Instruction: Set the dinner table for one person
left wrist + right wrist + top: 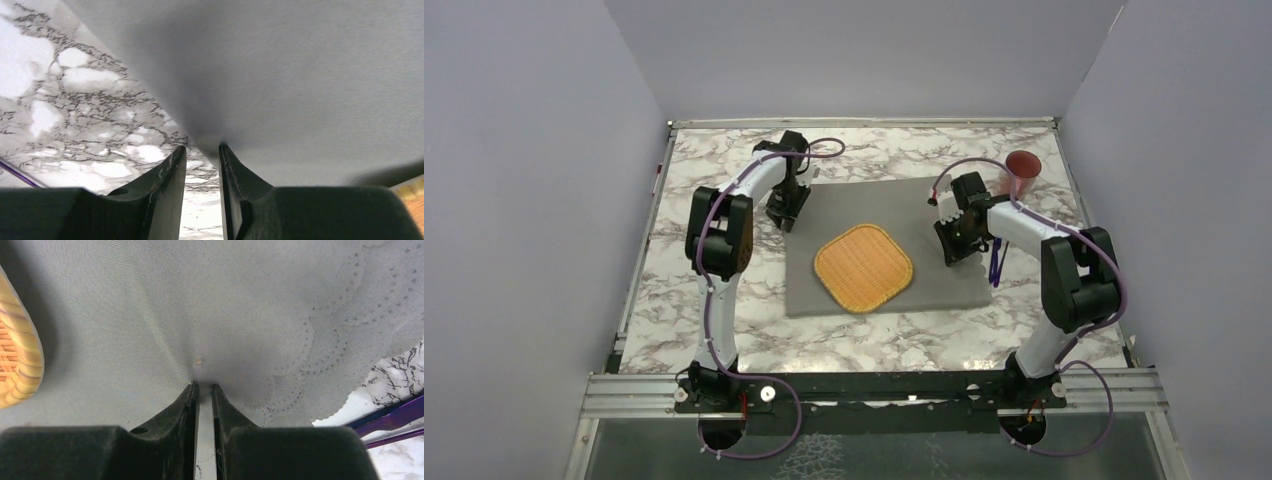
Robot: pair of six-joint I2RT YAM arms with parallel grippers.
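Observation:
The marble dinner table (pixel 704 290) carries a grey scalloped placemat (pixel 864 205) with a square orange woven plate (pixel 863 267) on it. My left gripper (pixel 786 222) is at the mat's far left edge. In the left wrist view the left gripper (pixel 201 147) stands partly open, with the placemat's (pixel 300 75) edge bulging between the tips over the marble (pixel 75 125). My right gripper (pixel 954 258) is down on the mat's right part. Up close the right gripper (pixel 202 385) has its jaws almost together, pinching a pucker of the placemat (pixel 200 305).
A red cup (pixel 1022 175) stands at the back right. Purple utensils (pixel 995 262) lie just off the mat's right edge, and these utensils (pixel 390 412) also show in the right wrist view. The woven plate's rim (pixel 15 355) is left of the right gripper.

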